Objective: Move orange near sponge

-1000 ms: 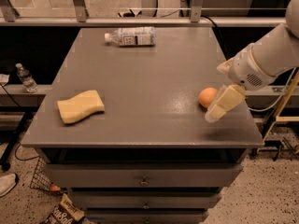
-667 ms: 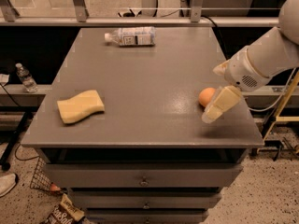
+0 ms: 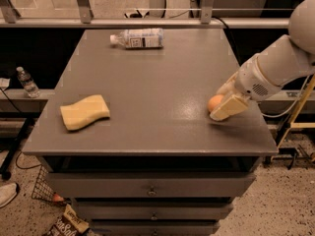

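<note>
The orange (image 3: 213, 103) is a small round fruit resting on the grey table near its right front edge. My gripper (image 3: 222, 103) is down at table level right against the orange, covering its right side, with the white arm reaching in from the right. The sponge (image 3: 84, 112) is a flat pale-yellow wavy-sided piece lying on the left front part of the table, far from the orange and the gripper.
A clear plastic bottle (image 3: 138, 38) lies on its side at the back of the table (image 3: 157, 77). Drawers sit below the table's front edge. A small bottle (image 3: 25, 81) stands on a ledge to the left. A railing runs behind.
My gripper has moved a little left and closer to the orange, now overlapping its right side. The orange, sponge and bottle have not moved.
</note>
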You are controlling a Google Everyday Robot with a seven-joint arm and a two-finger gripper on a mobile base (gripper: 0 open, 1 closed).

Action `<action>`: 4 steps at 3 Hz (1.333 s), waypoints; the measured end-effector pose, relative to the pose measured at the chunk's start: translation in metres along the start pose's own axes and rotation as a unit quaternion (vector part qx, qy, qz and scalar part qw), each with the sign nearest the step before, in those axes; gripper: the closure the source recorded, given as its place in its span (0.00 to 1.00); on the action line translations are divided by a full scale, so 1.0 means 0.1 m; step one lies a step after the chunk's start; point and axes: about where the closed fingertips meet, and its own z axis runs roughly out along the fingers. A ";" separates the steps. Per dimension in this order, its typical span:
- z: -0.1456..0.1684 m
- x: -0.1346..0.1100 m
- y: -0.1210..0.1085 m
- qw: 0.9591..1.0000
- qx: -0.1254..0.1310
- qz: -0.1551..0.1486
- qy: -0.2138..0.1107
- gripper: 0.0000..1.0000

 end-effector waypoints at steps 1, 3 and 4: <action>0.09 -0.03 0.04 1.000 -0.014 -0.006 -0.005 0.65; -0.26 -0.40 0.06 0.996 0.001 -0.056 -0.067 1.00; -0.26 -0.40 0.06 0.996 0.001 -0.056 -0.067 1.00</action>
